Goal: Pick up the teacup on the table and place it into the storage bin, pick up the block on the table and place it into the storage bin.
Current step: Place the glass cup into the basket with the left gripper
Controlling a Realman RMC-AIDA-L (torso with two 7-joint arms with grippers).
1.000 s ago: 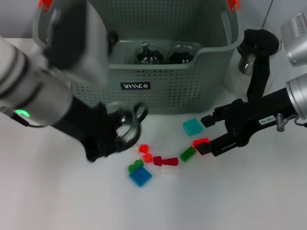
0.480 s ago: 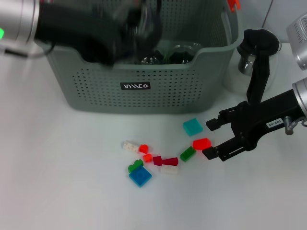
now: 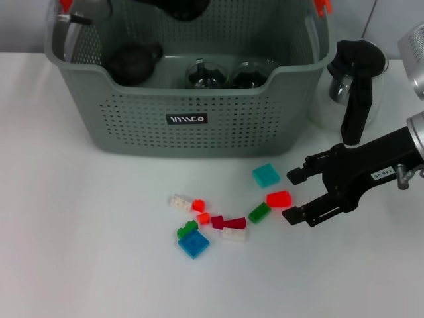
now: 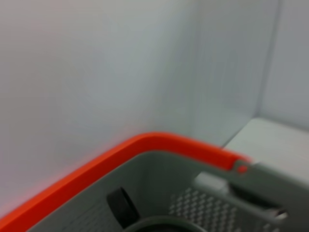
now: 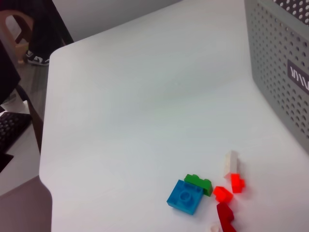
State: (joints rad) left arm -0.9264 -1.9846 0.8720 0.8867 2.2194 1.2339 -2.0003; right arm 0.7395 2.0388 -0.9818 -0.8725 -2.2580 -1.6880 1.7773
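Beside the red block (image 3: 279,198), right gripper (image 3: 295,197) gapes, holding nothing; left gripper's state unclear.

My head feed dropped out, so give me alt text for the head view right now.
The right gripper, jaws open, sits low beside a red block among scattered blocks on the white table. Behind them, the storage bin holds dark glassware. The left gripper is barely visible above the bin.
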